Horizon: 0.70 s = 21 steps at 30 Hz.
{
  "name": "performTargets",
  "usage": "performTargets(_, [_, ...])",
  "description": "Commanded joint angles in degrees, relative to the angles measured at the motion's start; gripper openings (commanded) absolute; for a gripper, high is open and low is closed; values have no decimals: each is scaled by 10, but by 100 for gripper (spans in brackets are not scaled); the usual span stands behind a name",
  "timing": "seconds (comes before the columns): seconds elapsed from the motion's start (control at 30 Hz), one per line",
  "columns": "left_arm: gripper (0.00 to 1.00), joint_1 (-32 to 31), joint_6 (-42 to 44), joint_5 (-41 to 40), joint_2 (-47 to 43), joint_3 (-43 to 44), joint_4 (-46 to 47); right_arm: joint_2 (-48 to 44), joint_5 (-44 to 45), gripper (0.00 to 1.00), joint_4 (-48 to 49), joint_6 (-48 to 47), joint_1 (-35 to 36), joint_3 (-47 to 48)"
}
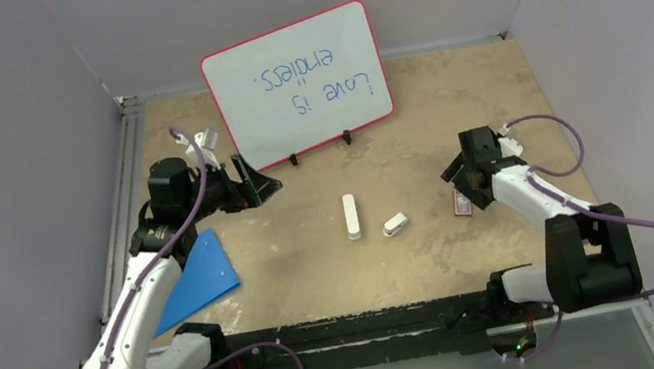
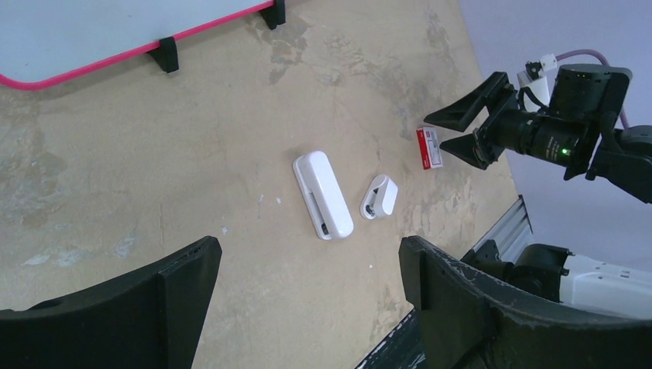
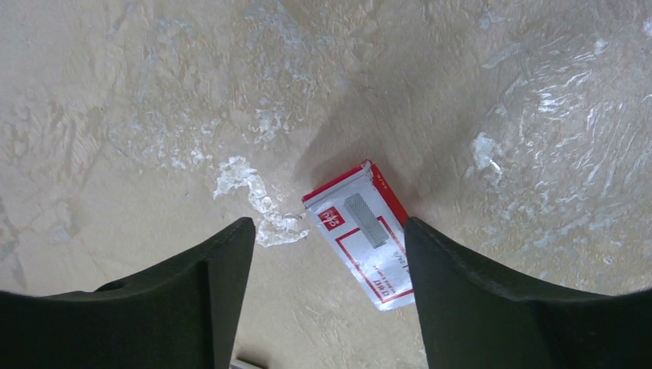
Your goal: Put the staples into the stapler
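Note:
The slim white stapler (image 1: 351, 217) (image 2: 323, 194) lies closed in the middle of the table. A small red box with a white label (image 1: 460, 204) (image 2: 429, 146) (image 3: 365, 231) lies flat to its right; the staples show through a window in its top. My right gripper (image 1: 460, 185) (image 3: 327, 261) (image 2: 455, 131) hovers just over the box, open, with the box between the fingers and close against the right one. My left gripper (image 1: 265, 187) (image 2: 307, 277) is wide open and holds nothing. It hangs above the table, left of and behind the stapler.
A short, stubby white object (image 1: 395, 223) (image 2: 379, 197) lies just right of the stapler. A red-framed whiteboard (image 1: 297, 83) stands on feet at the back. A blue sheet (image 1: 202, 276) lies by the left arm. A black rail (image 1: 358, 326) runs along the near edge.

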Motion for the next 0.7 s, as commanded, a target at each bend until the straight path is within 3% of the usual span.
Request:
performTargets(0.0, [87, 4, 15, -29, -6, 17, -5, 6, 4, 72, -5, -12, 18, 8])
performTargets(0.3, [87, 4, 13, -59, -18, 16, -25, 22, 75, 87, -50, 6, 53, 17])
performTargets(0.53, [87, 4, 10, -72, -25, 15, -29, 52, 117, 70, -69, 15, 86, 31])
performTargets(0.67, [87, 4, 7, -68, -28, 11, -24, 66, 121, 66, -63, 7, 93, 41])
